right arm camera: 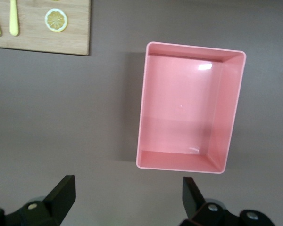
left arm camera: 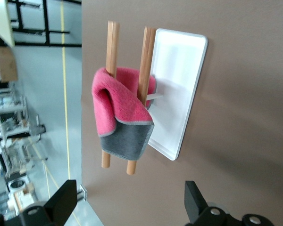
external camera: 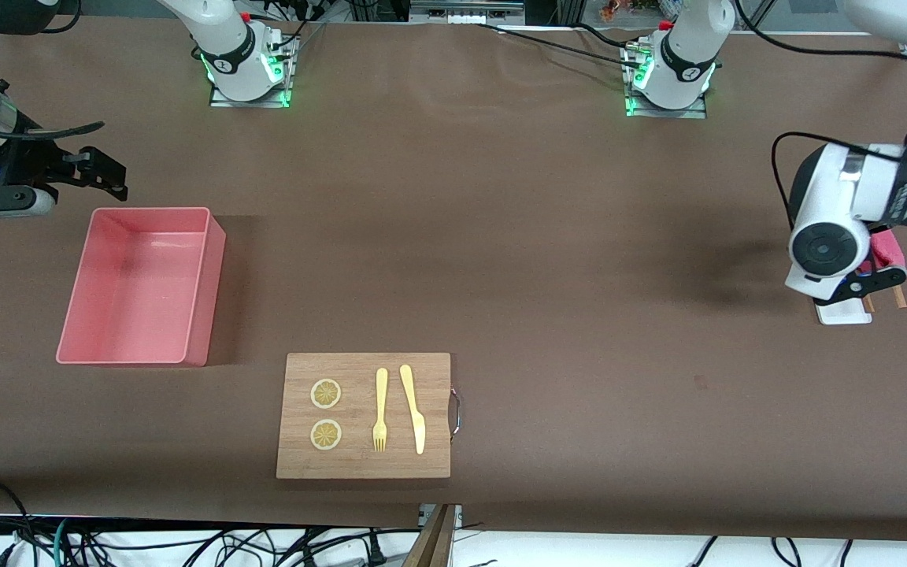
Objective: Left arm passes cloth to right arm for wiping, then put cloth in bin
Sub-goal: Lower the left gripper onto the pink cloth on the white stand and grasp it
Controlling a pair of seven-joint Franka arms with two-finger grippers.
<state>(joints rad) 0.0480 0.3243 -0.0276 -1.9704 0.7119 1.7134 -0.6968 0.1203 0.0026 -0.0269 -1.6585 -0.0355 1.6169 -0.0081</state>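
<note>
The magenta-pink cloth (left arm camera: 120, 110), grey on its underside, hangs folded over two wooden rods (left arm camera: 112, 56) that stand beside a small white tray (left arm camera: 179, 89). In the front view the cloth (external camera: 889, 248) peeks out from under the left arm's white hand, at the left arm's end of the table. The left gripper (left arm camera: 130, 202) (external camera: 872, 282) hovers over the rods' free ends, open, with nothing between its fingers. The pale pink bin (external camera: 216, 283) (right arm camera: 226, 113) sits empty at the right arm's end. Above the table next to the bin, the right gripper (external camera: 111, 175) (right arm camera: 127, 197) is open and empty.
A wooden cutting board (external camera: 359, 370) (right arm camera: 37, 40) with a metal handle lies near the front camera at mid-table. On it are two lemon slices (external camera: 326, 394), a yellow fork (external camera: 380, 409) and a yellow knife (external camera: 413, 408). Both arm bases stand along the table's back edge.
</note>
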